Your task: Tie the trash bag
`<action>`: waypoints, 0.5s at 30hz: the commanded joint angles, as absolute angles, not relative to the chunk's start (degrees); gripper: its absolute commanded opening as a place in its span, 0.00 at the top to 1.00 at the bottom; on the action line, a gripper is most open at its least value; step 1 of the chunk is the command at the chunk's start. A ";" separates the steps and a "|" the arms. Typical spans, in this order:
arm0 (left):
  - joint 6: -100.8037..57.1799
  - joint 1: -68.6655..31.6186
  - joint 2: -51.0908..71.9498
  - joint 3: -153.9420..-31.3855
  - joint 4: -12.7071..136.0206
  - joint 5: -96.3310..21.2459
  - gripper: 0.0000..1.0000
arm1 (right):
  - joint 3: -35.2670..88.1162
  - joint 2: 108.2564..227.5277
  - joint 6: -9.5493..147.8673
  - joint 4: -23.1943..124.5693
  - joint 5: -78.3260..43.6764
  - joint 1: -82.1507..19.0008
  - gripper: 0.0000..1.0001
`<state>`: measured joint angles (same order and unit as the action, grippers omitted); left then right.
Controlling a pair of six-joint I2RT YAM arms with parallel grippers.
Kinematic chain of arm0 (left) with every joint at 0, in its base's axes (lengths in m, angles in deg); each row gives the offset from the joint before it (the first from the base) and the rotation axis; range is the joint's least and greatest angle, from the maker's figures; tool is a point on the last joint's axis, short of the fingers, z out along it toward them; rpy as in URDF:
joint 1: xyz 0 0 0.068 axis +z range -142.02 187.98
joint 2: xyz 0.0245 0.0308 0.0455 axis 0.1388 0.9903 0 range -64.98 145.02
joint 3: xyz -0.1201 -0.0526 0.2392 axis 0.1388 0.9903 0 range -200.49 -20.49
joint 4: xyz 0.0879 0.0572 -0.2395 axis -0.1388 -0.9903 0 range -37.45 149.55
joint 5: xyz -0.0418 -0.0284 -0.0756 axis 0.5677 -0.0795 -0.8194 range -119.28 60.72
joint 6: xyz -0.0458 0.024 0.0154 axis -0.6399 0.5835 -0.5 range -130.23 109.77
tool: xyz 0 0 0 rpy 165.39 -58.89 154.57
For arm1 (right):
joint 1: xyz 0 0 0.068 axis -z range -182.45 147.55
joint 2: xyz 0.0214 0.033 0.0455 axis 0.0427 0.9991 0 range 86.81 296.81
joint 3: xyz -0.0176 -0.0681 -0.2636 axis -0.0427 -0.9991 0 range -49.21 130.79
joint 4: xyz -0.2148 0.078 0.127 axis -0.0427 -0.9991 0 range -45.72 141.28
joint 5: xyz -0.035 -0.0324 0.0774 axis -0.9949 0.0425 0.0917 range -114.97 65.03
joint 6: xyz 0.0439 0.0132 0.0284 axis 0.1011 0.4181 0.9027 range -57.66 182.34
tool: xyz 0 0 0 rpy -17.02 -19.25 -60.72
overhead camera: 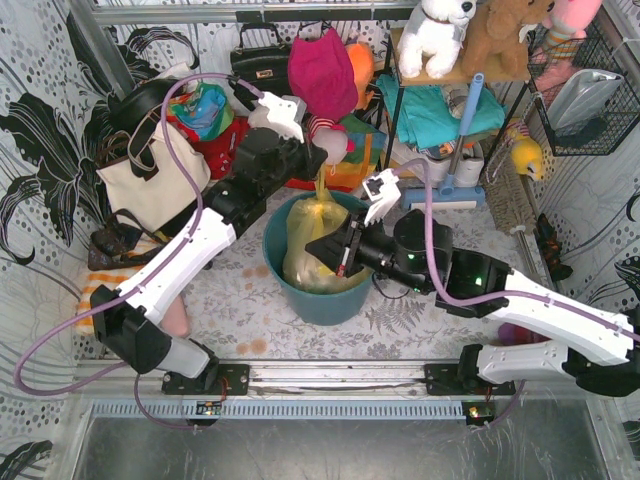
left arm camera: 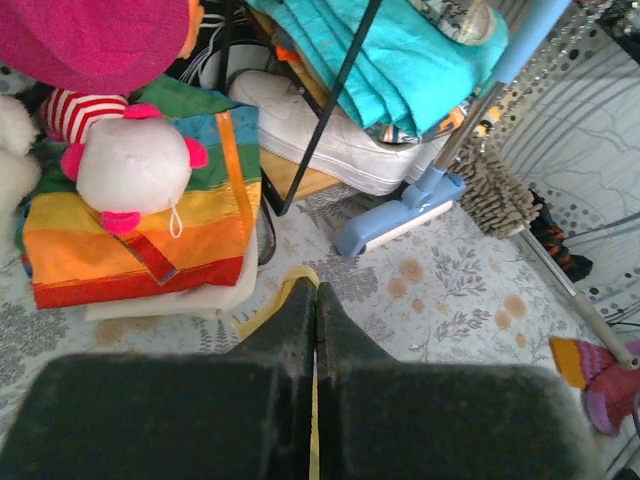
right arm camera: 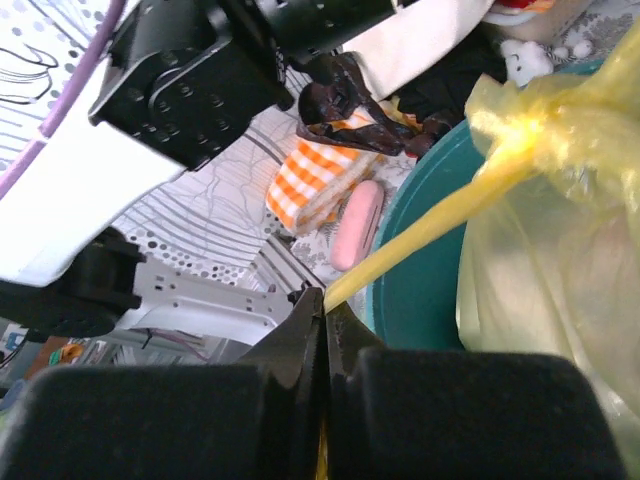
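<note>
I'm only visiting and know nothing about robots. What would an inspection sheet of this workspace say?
Surface: table covered with a grey floral cloth.
Job's things: trash bag sits in the teal bin, its top drawn out into two strands.
Clutter: cream tote, rainbow bag, plush toys, blue mop.
Grippers: left gripper and right gripper are each shut on a bag strand.
Cables: purple cables loop along both arms.
Surroundings: patterned walls, wire basket.
</note>
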<state>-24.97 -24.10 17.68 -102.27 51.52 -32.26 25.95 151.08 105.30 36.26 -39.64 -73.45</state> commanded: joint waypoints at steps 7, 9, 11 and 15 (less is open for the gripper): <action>-24.70 -23.79 22.36 -101.72 53.06 -26.49 1.00 | 13.78 144.77 109.56 40.19 -35.38 -73.68 1.00; -24.80 -23.84 22.99 -101.77 52.90 -27.08 1.00 | 11.15 143.95 110.92 41.09 -35.32 -73.73 1.00; -24.90 -23.82 22.67 -101.59 53.47 -27.94 1.00 | 10.12 143.54 111.23 41.87 -35.31 -73.73 1.00; -25.02 -23.84 19.25 -100.73 55.59 -31.47 1.00 | 11.56 143.93 110.22 42.08 -35.44 -73.73 1.00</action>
